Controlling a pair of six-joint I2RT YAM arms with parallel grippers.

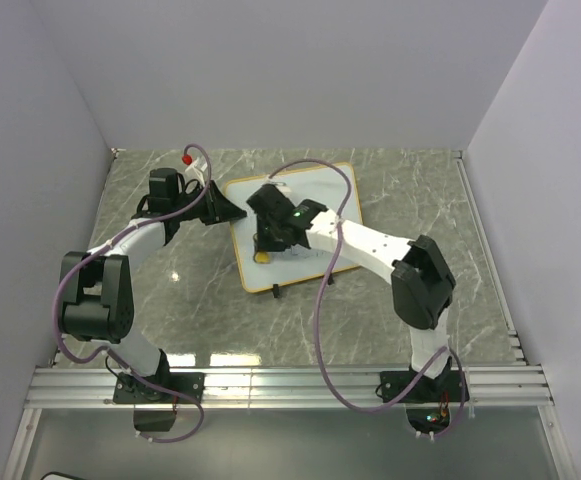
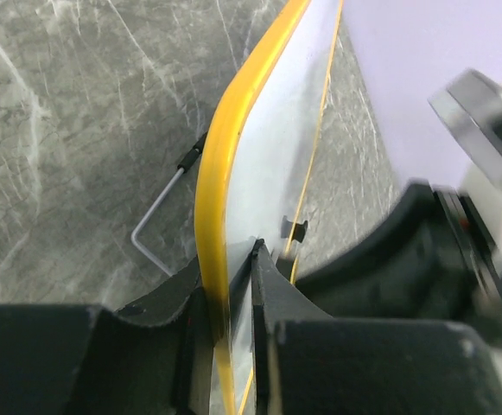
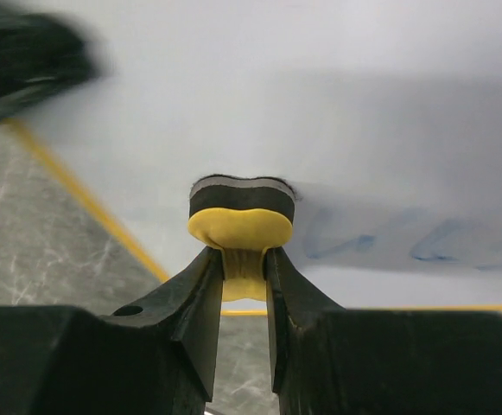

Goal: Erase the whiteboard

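The whiteboard (image 1: pixel 315 192) sits near the middle of the grey table (image 1: pixel 420 200), a bit toward the far wall. The table top looks like smooth stone with thin pale lines running through it. The board is a flat white rectangle with a thin yellow rim and round corners, and it lies turned at a slant. The left gripper (image 1: pixel 232 208) has its two black fingers squeezed tight on the board's left edge. Up close, the left gripper (image 2: pixel 233 268) pinches the fat, shiny yellow rim of the whiteboard (image 2: pixel 272 147), with one finger on each side. A thin bent wire (image 2: pixel 157 220) with a black tip sticks out from the rim over the table (image 2: pixel 60 130). The right gripper (image 1: pixel 265 240) is over the board and clamped on the eraser (image 1: pixel 261 256). In its own camera, the right gripper (image 3: pixel 244 259) nips the narrow middle of the eraser (image 3: pixel 240 226). The eraser is smooth yellow, rounded like a bone, with a dark soft pad on the end pressed on the whiteboard (image 3: pixel 363 121). Faint blue smudges (image 3: pixel 363 242) show on the white just beside the pad.
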